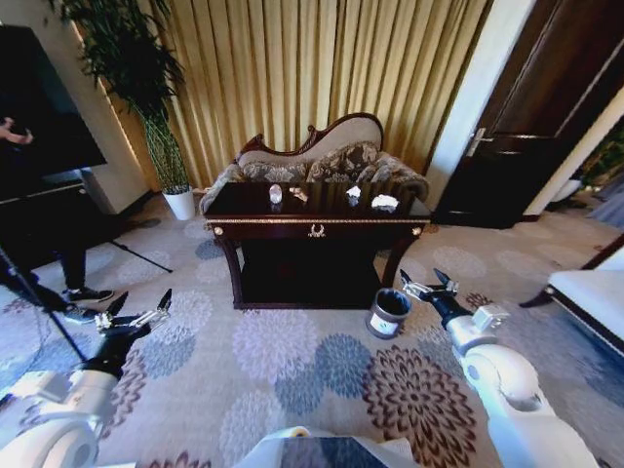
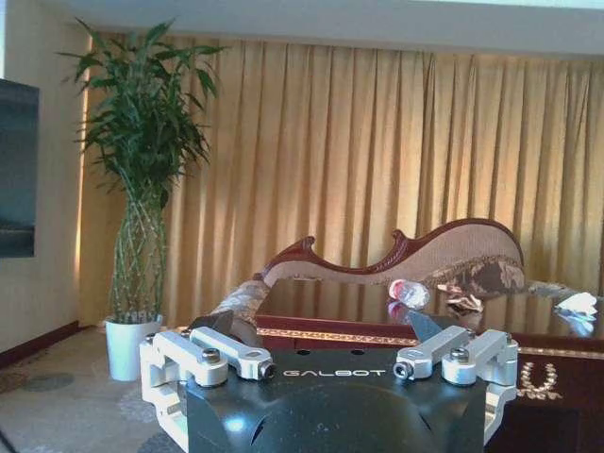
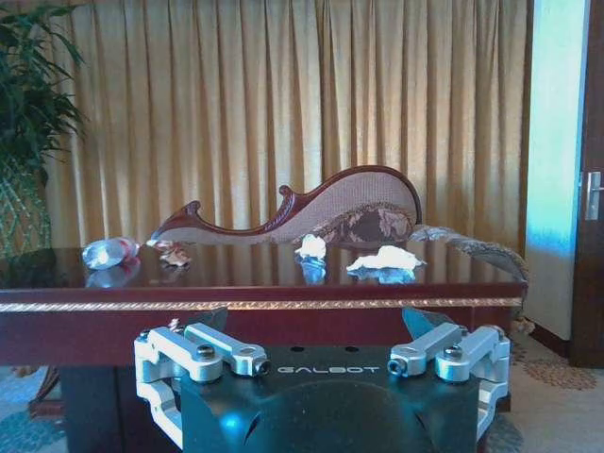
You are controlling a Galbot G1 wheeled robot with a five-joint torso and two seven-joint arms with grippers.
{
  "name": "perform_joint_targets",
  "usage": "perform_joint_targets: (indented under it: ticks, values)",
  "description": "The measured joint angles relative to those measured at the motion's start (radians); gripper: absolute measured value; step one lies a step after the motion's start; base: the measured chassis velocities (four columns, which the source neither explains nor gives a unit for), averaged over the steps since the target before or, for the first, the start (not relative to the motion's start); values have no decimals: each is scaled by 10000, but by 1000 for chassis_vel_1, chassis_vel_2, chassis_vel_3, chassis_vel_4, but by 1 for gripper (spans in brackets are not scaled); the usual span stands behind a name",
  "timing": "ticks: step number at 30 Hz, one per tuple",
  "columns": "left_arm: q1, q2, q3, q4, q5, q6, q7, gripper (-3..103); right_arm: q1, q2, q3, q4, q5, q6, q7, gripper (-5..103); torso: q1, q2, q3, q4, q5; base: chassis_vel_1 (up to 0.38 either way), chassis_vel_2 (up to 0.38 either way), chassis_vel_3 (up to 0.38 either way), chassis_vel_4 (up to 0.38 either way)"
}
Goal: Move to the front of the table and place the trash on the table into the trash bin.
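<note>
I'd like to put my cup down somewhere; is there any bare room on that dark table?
The table is bare along its front edge and in the middle, between the wrapper and the small paper lump. The bottle crowds the left back, and the bigger white paper crowds the right.

Both arms reach forward, short of the surface [image 1: 317, 230]; the left pincer [image 1: 141, 310] hangs off its left front corner, fingers spread; the right pincer [image 1: 425, 284] off its right front corner, fingers likewise apart.
</note>
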Motion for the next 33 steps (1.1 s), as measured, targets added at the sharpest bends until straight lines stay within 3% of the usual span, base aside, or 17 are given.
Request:
perform_joint_targets:
  ticks: [26, 33]
  values:
    - [203, -171, 47, 161, 68, -295, 282, 100, 2, 232, -254, 48, -16, 84, -13, 100, 10, -5, 5, 3, 2, -336, 333, 347, -331]
    - [238, -249, 113, 169, 87, -334, 362, 100, 70, 275, -337, 47, -108, 12, 0, 100, 4, -5, 2, 2, 1, -88, 85, 53, -69]
